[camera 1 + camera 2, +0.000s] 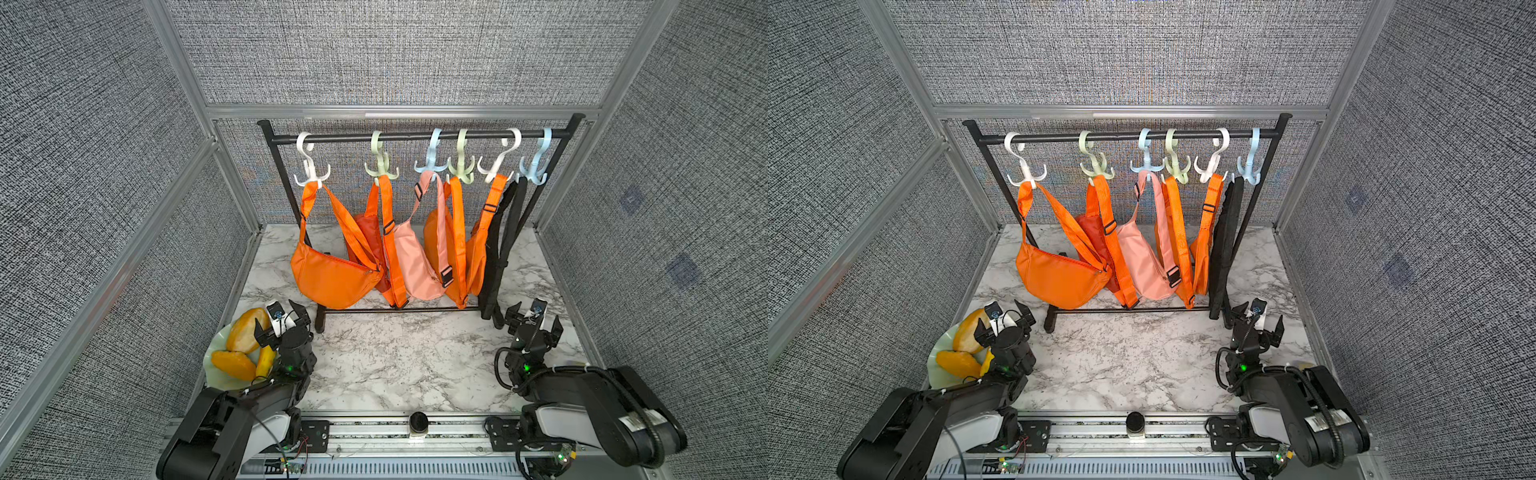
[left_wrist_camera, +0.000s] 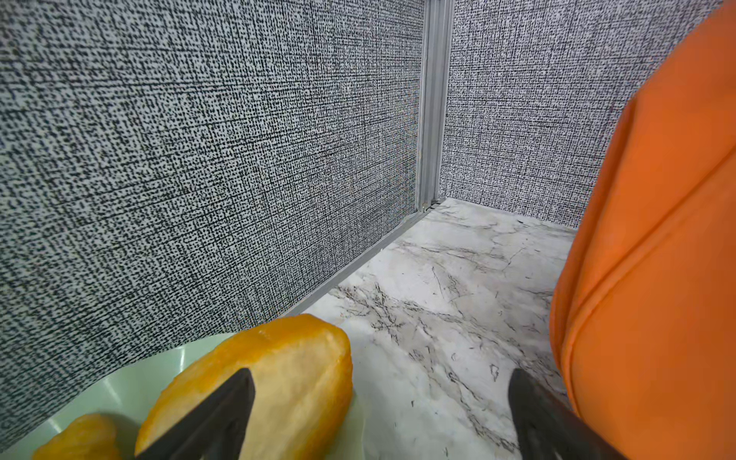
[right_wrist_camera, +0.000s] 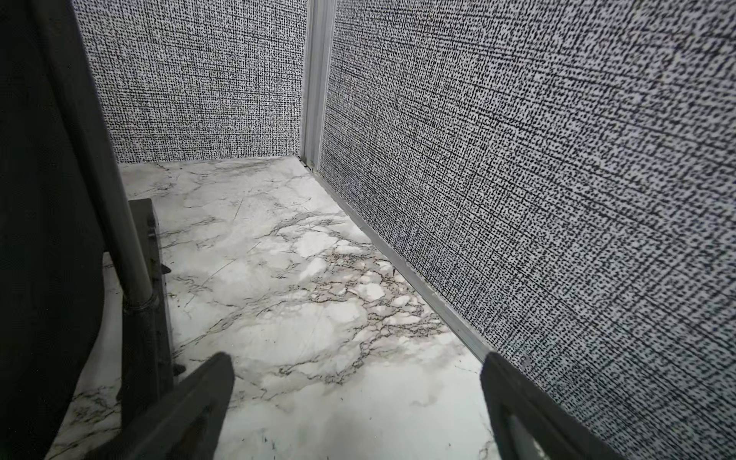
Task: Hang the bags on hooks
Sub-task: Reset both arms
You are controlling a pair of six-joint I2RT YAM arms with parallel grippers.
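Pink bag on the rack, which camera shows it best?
The top views: both show the pink bag nearly whole, hanging by its strap from a blue hook. Neither wrist view shows it; the left wrist shows an orange bag instead.

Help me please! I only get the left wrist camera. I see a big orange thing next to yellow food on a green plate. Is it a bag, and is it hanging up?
Observer: Yes, it's the orange bag. Its strap hangs on the white hook at one end of the rack's bar.
Operator: Are there more bags up there?
Observer: Yes, several more hang along the bar, including a pink bag and a black bag.
Operator: What is my other arm doing?
Observer: The right gripper is open and empty, low by the black bag's end of the rack.
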